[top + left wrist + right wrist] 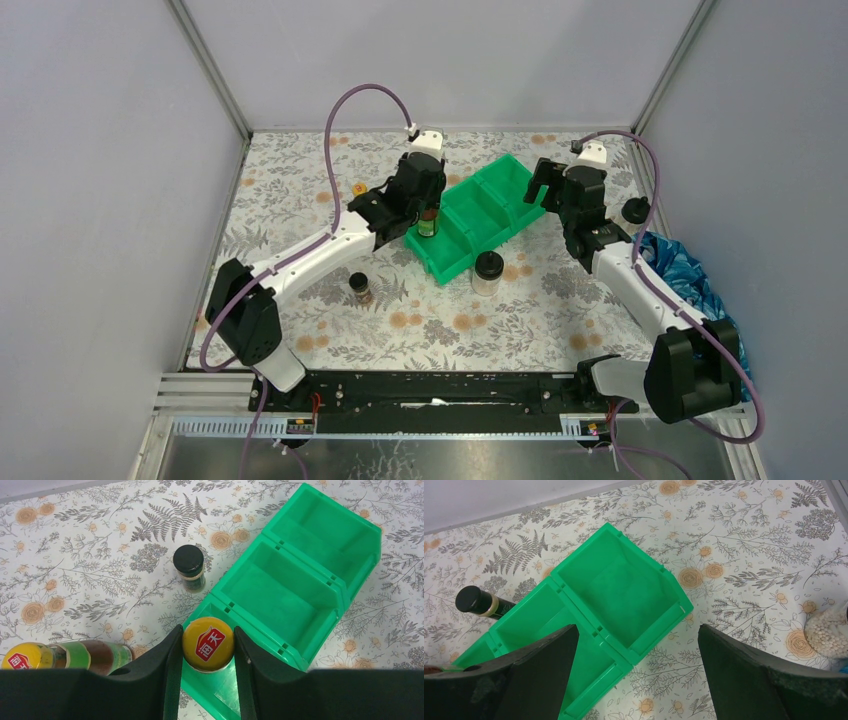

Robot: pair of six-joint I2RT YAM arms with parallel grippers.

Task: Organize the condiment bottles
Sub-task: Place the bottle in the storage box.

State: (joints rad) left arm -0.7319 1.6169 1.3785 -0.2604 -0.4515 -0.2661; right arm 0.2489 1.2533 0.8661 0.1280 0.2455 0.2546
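Observation:
My left gripper [207,629] is shut on the yellow cap of an upright brown bottle [207,645], which stands in the end compartment of the green bin [300,580]; from above, the bottle [428,224] shows under the gripper [427,205]. A second yellow-capped bottle [65,655] stands upright to the left. A short dark black-capped jar [189,569] stands beside the bin. My right gripper [636,627] hangs open and holds nothing above the bin's other end [624,595].
Another dark black-capped jar [360,288] and a clear black-lidded jar [488,272] stand on the floral cloth near the bin's front. A clear jar of white beads [826,632] is at the right, with blue plastic [690,275] by the right wall.

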